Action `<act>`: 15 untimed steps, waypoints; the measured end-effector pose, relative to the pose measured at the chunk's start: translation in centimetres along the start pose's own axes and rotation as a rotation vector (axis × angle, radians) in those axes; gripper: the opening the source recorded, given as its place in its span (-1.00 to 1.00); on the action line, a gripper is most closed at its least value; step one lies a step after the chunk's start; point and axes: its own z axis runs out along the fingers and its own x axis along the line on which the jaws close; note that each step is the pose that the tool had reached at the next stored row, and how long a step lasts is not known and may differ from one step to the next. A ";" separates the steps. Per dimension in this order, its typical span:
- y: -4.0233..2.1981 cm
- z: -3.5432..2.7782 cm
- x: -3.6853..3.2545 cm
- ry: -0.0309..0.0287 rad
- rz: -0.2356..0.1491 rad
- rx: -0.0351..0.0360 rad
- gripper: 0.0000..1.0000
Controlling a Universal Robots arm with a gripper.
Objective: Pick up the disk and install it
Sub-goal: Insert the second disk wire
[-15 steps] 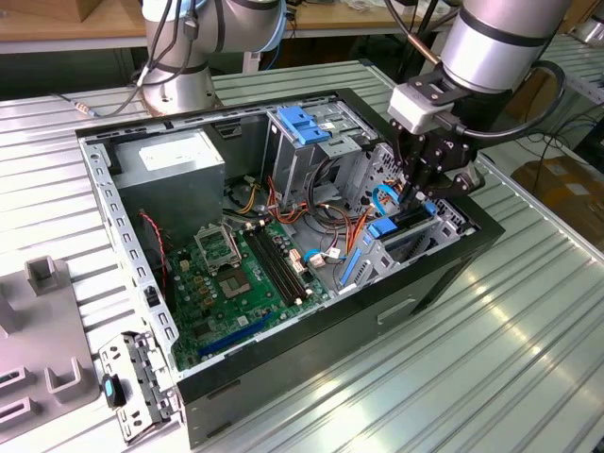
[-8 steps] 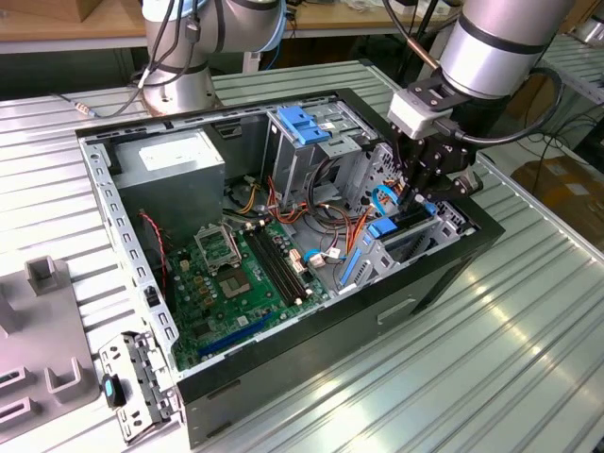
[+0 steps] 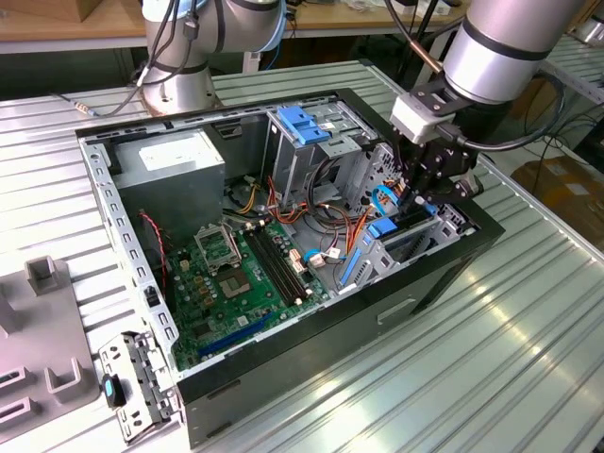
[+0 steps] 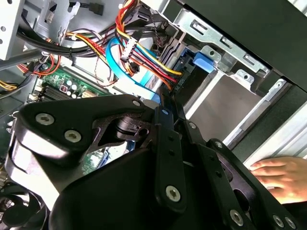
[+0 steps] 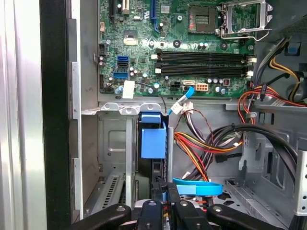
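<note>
Open computer case point(image 3: 444, 283) lies on its side on the slatted metal table point(image 3: 491, 377), near the table's middle. The motherboard point(image 3: 236, 274) faces up.

Arm reaches down into the case at the corner towards the exterior view's right. The gripper point(image 3: 425, 193) sits low over the grey drive cage point(image 5: 110, 143) along that wall.

The disk point(image 5: 153, 141) stands on edge inside the cage. In the first wrist view its blue plastic end shows between the cage walls, directly ahead of the gripper point(image 5: 163, 211). In the exterior view blue plastic of the disk point(image 3: 385, 229) shows just below the fingers.

Tool state: the fingers are drawn close together, one on each side of the disk's thin upper edge, and appear to grip it. Contact is partly hidden by the gripper body.

A flat blue cable point(image 5: 196, 187) loops just beside the fingers, and a bundle of red, yellow and orange wires point(image 5: 192, 148) runs beside it.

The grey power-supply box point(image 3: 179, 160) sits in the case's far corner, well apart from the gripper. The blue latch plate point(image 3: 302, 123) stands between the two.

In the second wrist view, a person's hand point(image 4: 280, 175) rests outside the case wall.
</note>
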 end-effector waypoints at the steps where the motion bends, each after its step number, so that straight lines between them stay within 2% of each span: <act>1: 0.00 0.00 0.02 0.0000 0.000 0.0000 -0.68; 15: 0.01 0.14 0.07 -0.0023 0.000 0.0001 -0.68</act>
